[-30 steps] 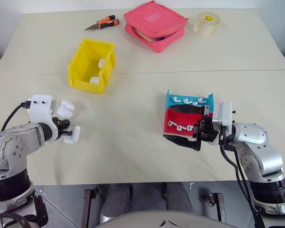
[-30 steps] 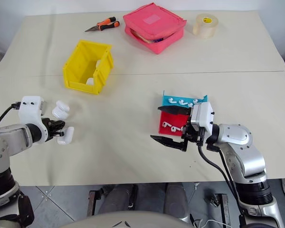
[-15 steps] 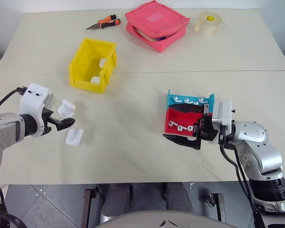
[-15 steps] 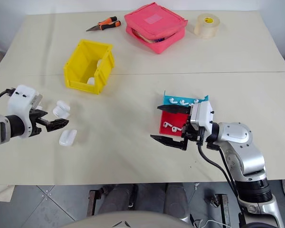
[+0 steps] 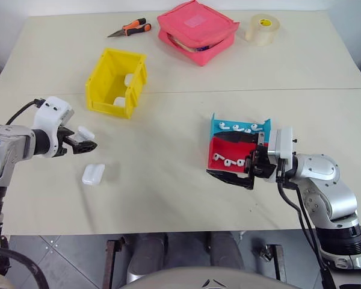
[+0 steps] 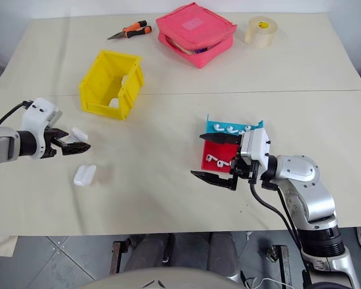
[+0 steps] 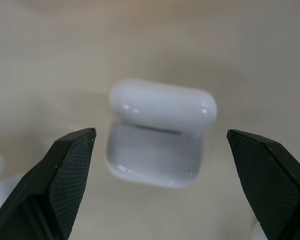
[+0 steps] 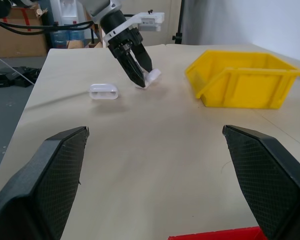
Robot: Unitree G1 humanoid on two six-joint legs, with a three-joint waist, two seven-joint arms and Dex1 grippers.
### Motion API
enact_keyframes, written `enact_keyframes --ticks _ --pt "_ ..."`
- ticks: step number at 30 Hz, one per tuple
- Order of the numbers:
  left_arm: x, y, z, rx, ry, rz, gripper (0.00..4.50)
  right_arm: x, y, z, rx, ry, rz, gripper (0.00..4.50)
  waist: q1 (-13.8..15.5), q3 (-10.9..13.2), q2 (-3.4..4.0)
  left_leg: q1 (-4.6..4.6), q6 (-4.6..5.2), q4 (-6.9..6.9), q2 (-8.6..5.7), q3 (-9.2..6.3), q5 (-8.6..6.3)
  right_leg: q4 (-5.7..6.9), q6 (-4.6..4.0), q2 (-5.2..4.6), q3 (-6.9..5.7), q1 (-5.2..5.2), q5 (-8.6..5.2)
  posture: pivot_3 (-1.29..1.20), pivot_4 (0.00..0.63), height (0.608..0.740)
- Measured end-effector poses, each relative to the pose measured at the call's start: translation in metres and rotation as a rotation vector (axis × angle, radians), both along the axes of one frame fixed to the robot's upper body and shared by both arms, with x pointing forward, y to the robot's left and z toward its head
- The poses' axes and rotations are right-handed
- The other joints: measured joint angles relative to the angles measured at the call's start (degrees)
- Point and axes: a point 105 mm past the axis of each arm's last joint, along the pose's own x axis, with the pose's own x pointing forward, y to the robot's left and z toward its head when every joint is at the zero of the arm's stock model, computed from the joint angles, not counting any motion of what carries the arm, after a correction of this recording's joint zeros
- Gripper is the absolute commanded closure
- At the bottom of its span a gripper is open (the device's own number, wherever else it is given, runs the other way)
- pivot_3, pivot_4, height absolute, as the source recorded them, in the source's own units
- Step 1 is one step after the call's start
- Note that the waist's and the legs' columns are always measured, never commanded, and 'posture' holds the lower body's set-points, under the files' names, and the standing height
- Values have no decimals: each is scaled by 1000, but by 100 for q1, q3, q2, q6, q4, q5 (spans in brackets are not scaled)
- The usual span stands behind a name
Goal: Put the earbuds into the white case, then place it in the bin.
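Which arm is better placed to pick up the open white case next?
Left. The left gripper is open over the open white case, which lies between its fingers. The right gripper hangs by the red tray, across the table.

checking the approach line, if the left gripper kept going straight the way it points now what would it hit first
Most likely the open white case: it lies on the table centred between the open left gripper's fingers, lid up. Depth is unclear, so how far off it lies can't be judged.
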Motion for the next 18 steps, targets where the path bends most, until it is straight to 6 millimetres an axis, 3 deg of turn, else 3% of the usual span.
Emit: enact_keyframes --ticks 18 --pt "-2 4 -9 33 78 20 17 1 -1 -1 2 5 -15 0 -5 0 0 1 1 2 0 0 1 6 0 1 0 -1 0 0 150 740"
